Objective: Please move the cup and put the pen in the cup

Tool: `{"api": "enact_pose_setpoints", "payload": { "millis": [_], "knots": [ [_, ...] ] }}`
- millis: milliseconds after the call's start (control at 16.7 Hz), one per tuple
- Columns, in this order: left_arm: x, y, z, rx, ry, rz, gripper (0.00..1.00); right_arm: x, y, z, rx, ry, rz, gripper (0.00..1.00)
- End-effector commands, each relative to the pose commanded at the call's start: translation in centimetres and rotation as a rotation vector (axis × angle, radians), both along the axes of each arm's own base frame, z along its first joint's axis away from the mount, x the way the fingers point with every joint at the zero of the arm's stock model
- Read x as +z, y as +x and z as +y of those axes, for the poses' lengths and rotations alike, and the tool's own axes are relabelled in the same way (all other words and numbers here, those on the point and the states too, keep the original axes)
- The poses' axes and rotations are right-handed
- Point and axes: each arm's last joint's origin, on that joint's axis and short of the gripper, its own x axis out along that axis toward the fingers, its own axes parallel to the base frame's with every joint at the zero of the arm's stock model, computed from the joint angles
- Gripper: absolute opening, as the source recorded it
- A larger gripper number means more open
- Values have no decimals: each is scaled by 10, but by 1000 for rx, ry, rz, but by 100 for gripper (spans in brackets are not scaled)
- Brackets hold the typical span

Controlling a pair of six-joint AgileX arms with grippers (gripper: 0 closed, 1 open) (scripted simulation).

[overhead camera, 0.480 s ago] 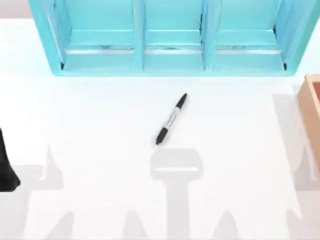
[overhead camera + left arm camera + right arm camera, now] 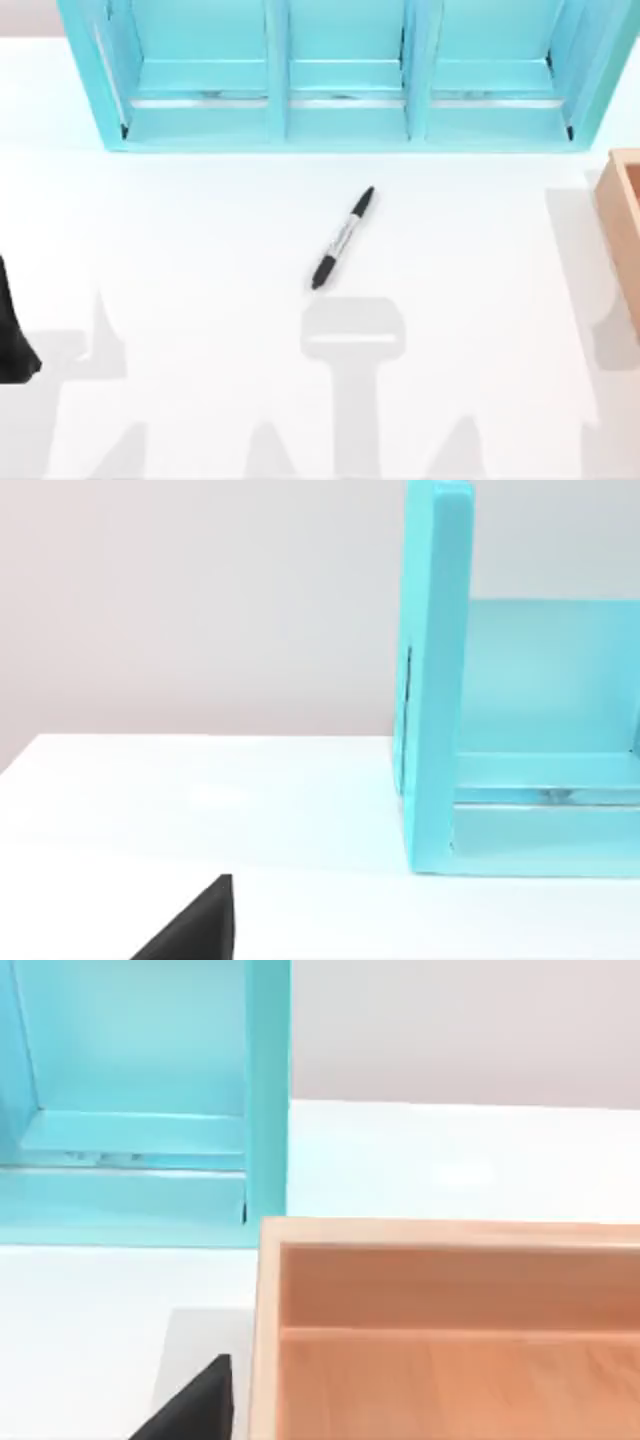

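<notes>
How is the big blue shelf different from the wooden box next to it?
The blue shelf is turquoise; the wooden box is light tan. The shelf is split by upright dividers into side-by-side compartments, while the part of the box in view is one open tray. The shelf spans the table's far edge; the box sits at its right edge. The shelf stands taller than the low box. Both rest on the white table and have straight flat walls.

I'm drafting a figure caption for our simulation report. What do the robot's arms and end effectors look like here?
Little of them shows. The left arm is a plain matte black, tapering shape at the top view's left edge. Each wrist view catches a black wedge-shaped piece of hardware at its edge. No cables, markings or other colours are visible.
</notes>
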Motion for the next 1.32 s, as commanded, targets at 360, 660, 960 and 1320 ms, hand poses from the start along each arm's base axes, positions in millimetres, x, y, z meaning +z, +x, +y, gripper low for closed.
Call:
{"api": "enact_pose_setpoints", "payload": {
  "millis": [360,660,960,1320],
  "knots": [
    [0,0,0,0,0,0,100,61,46,-19,-67,-47,459,100],
    [0,0,0,0,0,0,100,83,118,-55,-76,-25,890,100],
    [0,0,0,0,0,0,100,69,180,-96,-42,41,1220,100],
    [0,0,0,0,0,0,100,52,205,-118,-12,87,1369,100]
  ]
}}
